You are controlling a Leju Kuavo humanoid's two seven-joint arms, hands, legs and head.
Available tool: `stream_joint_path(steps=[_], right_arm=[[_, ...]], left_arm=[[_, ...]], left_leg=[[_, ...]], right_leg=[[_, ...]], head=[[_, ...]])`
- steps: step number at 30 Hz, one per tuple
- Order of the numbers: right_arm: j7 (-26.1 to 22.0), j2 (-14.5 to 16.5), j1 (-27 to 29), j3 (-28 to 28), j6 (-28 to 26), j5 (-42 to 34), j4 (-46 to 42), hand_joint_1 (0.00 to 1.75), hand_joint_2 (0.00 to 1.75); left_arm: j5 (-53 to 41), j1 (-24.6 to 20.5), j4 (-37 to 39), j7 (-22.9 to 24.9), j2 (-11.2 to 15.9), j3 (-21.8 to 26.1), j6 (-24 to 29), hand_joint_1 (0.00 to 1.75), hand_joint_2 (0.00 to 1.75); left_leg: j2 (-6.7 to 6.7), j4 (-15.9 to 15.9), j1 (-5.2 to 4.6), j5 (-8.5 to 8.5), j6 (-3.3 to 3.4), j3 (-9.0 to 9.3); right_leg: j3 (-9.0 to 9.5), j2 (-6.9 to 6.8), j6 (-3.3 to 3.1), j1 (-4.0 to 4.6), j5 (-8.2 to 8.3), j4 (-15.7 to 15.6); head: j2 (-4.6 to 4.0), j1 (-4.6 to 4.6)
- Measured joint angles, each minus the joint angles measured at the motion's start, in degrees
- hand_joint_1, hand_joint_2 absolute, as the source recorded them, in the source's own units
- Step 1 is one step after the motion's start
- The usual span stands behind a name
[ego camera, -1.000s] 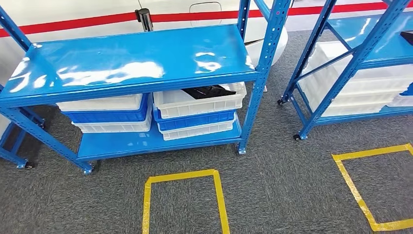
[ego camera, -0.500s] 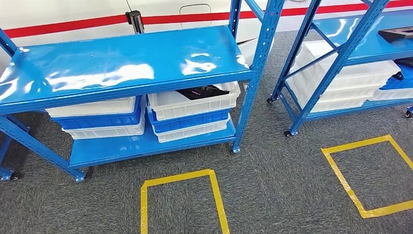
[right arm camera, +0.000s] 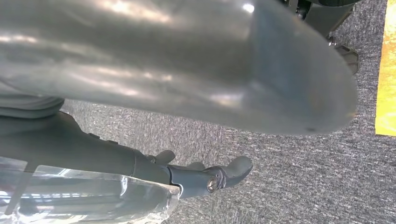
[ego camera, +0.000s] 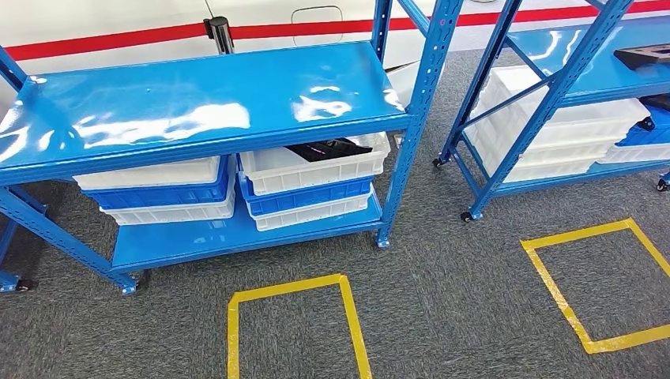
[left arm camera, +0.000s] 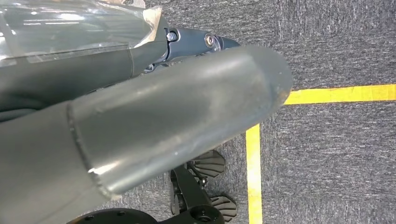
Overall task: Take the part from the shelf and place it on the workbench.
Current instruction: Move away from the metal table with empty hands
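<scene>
A black part (ego camera: pixel 328 148) lies in the top white bin (ego camera: pixel 316 170) under the upper board of the blue shelf (ego camera: pixel 197 103), right of centre in the head view. A second dark part (ego camera: pixel 644 55) rests on the neighbouring shelf (ego camera: pixel 553 87) at the far right. My left hand (left arm camera: pixel 163 126) hangs over the grey carpet, its thick thumb and dark fingers (left arm camera: pixel 196 42) stretched out, holding nothing. My right hand (right arm camera: pixel 187 70) hangs the same way, fingers (right arm camera: pixel 210 177) extended and apart with nothing between them. Both hands are well away from the shelves.
White and blue bins are stacked on the lower board (ego camera: pixel 237 233) of the near shelf. Both shelves stand on small castors. Two yellow tape squares (ego camera: pixel 288 286) (ego camera: pixel 553 292) mark the grey carpet in front of them. A red barrier belt on a post runs behind, in front of a white surface.
The whole picture shifted a second ago, so the camera swung right and brought more of the right shelf into view. Since half a second ago nothing has visibly moved.
</scene>
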Motion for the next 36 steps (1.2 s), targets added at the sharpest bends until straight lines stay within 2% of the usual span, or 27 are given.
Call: stream_joint_path(steps=[1,5,9,13,14,17,18,36], right_arm=[[0.0,-0.01,0.0,0.0,0.0,0.0,0.0,0.0,0.0],[0.0,-0.02,0.0,0.0,0.0,0.0,0.0,0.0,0.0],[-0.14,-0.03,0.0,-0.02,-0.02,0.11,0.0,0.0,1.75],[-0.27,-0.25,0.3,0.61,-0.01,-0.3,-0.16,0.0,1.75],[-0.26,-0.36,0.5,1.03,0.05,-0.94,-0.29,0.0,1.75],[-0.26,-0.69,1.18,2.52,0.34,-3.55,-0.75,0.0,0.44],[-0.26,-0.8,1.4,3.08,0.47,-4.49,-0.92,0.0,0.0],[-0.53,-2.82,6.01,15.61,2.54,-22.1,-5.34,0.0,0.0]], left_arm=[[0.0,0.0,0.0,0.01,-0.02,0.0,0.0,0.0,0.0],[0.0,0.0,0.0,0.04,-0.12,0.0,0.01,0.0,1.75],[0.0,0.02,0.0,0.13,-0.19,0.0,0.0,0.0,1.75],[1.4,0.63,-0.11,1.51,-0.08,-1.79,-0.13,0.0,1.75],[2.32,0.95,-0.18,2.07,0.02,-2.79,-0.16,0.0,1.31],[5.65,1.89,-0.58,3.72,0.33,-5.82,-0.2,0.0,0.0],[6.84,2.19,-0.78,4.26,0.44,-6.88,-0.22,0.0,0.0],[28.52,7.99,-5.07,14.48,2.81,-28.31,-0.33,0.0,0.0]], left_leg=[[0.0,0.0,0.01,0.0,0.0,0.0],[0.0,-0.01,0.07,0.0,-0.01,0.0],[0.0,-0.01,0.11,0.0,-0.01,0.0],[0.0,-0.01,0.13,0.0,-0.01,0.0],[0.0,-0.01,0.13,0.0,-0.01,0.0],[-0.01,-0.01,0.13,0.0,-0.01,-0.02],[-0.01,-0.01,0.13,0.0,-0.01,-0.02],[-0.01,-0.02,0.13,-0.02,-0.02,-0.02]], right_leg=[[-0.01,0.0,0.0,0.0,0.0,0.0],[-0.03,0.0,0.0,0.0,0.0,0.0],[-0.02,-0.01,0.0,0.01,0.0,0.01],[-0.02,-0.01,0.0,0.01,0.0,0.01],[-0.02,-0.01,0.0,0.01,0.0,0.01],[-0.02,-0.01,0.0,0.01,0.0,0.01],[-0.02,-0.01,0.0,0.0,0.0,0.01],[-0.04,-0.02,-0.01,0.0,-0.02,0.0]], head=[[0.0,0.0],[0.01,-0.01],[0.0,-0.01],[0.01,-0.01],[0.0,-0.01],[0.0,0.0],[0.01,0.01],[0.0,-0.01]])
